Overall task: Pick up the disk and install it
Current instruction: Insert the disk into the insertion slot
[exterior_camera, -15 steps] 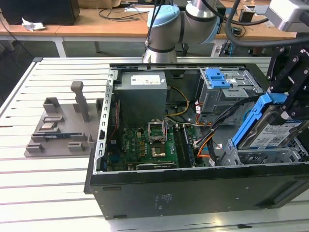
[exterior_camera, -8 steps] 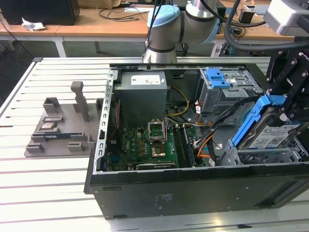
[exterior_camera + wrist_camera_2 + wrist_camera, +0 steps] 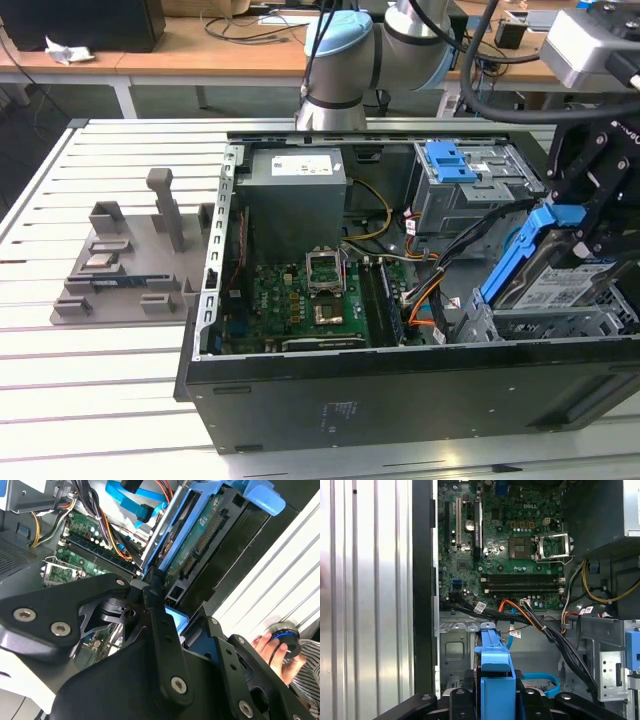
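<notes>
The pincer [image 3: 588, 225] is closed narrowly on the disk [image 3: 560, 285], which is gripped by its blue carrier frame. In the exterior view, the disk is held tilted, label up, over the grey drive bay [image 3: 560, 325] at the computer case's [image 3: 400, 390] corner on the exterior view's right, away from the power supply [image 3: 295, 195]. The frame's blue end [image 3: 496, 680] is seen between the pincer's fingers [image 3: 461, 700] in the first wrist view, just beside the motherboard [image 3: 510, 545]. The case is carried by a slatted metal surface [image 3: 100, 360]. A person's hand [image 3: 272, 647] is seen beside the case in the second wrist view.
</notes>
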